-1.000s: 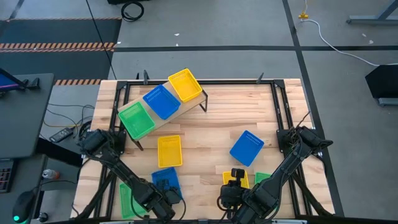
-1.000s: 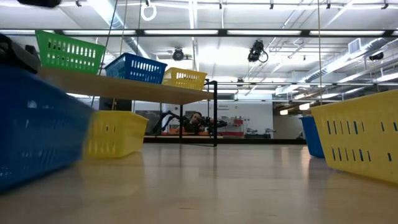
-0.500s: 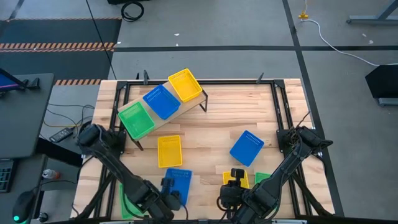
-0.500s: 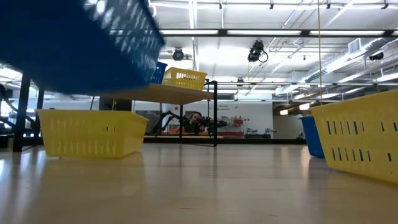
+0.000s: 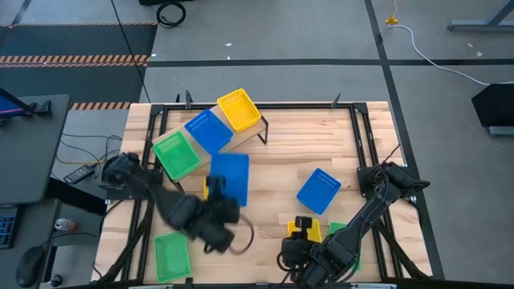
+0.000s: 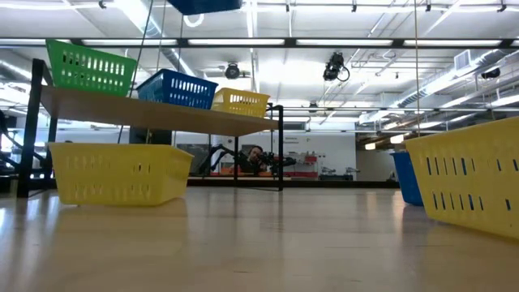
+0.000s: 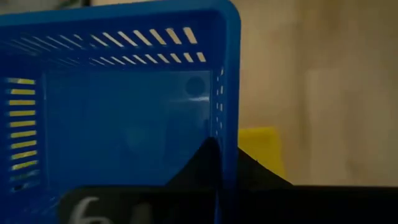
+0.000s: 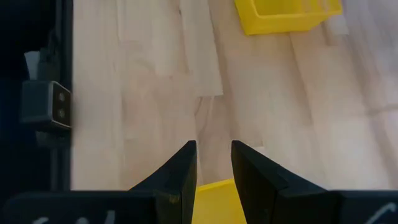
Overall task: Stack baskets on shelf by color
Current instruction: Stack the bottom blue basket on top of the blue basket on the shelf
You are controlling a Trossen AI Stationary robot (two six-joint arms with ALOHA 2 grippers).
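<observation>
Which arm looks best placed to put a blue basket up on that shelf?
The left. Its claw already holds a blue basket lifted beside the shelf. The right claw waits low at the near edge over a yellow basket.

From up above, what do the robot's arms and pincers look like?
Both arms are dark, slim and jointed, rising from bases at the table's side edges. The right gripper ends in two flat, tapering black fingers. The left gripper is black too, with pale markings on its body.

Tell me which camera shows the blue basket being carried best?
The left wrist view: the carried blue basket fills it, wall pinched by the left end effector. The high view shows it small, the low view only its underside; the right wrist view misses it.
</observation>
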